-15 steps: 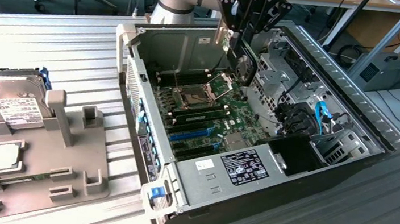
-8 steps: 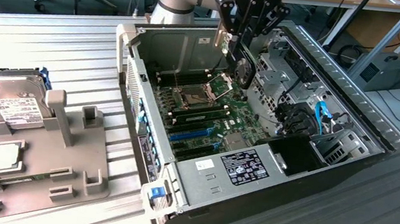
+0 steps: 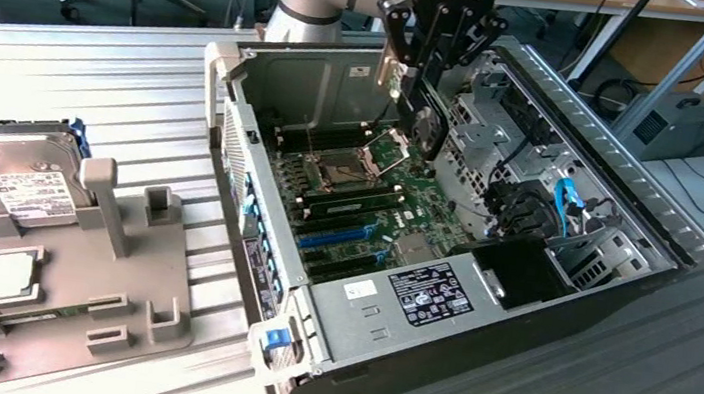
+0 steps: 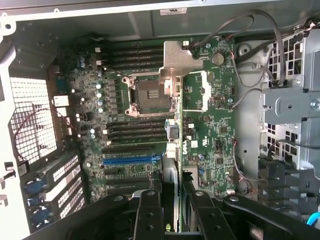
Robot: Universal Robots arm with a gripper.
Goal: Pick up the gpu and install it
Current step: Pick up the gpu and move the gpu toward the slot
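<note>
One step done (pickup) | gripper (image 3: 424, 73) (image 4: 172, 220) was clamped on the gpu (image 3: 424, 125) (image 4: 170, 187), hanging above the motherboard (image 3: 429, 210) (image 4: 212, 142) | left: gpu not yet seated in motherboard.

My gripper (image 3: 414, 74) holds the gpu (image 3: 425, 130) above the motherboard (image 3: 378, 210) in the case (image 3: 240, 148); hard drive (image 3: 13, 171) off to exterior view's left.

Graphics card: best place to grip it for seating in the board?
Probably the top edge, from above, clamping the two flat faces. The graphics card is thin and hangs upright in the gripper, leaving its lower edge free for a slot.
</note>
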